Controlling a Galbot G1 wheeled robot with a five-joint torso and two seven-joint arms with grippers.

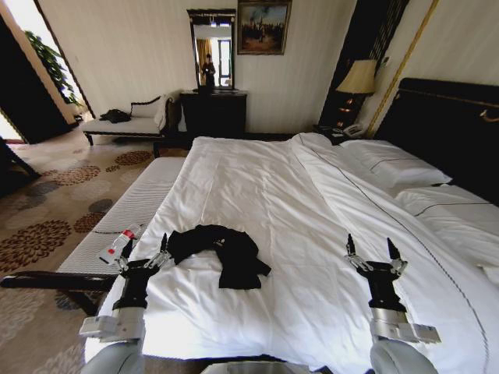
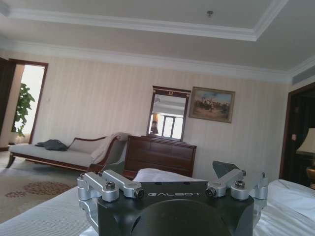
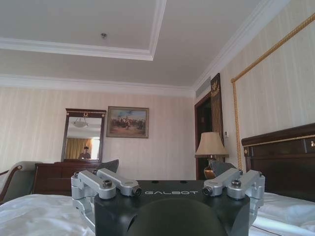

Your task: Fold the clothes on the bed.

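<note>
The black T-shirt (image 1: 223,253) lies crumpled on the white duvet near the foot of the bed (image 1: 312,218), between the two arms and closer to the left one. The left gripper (image 1: 144,253) stands just beside the shirt, its jaws spread and holding nothing. The right gripper (image 1: 373,252) stands well apart from it, jaws also spread. A small red-and-white bottle (image 1: 117,245) lies on the bench (image 1: 129,222) to the left.

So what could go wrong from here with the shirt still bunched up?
The T-shirt lies crumpled on the bed, so a grasp may catch several layers and fold it crooked. The left hand, open, sits near the bed's edge beside a small bottle, which a sweep might knock. The right hand, open, is well apart from the shirt.
</note>
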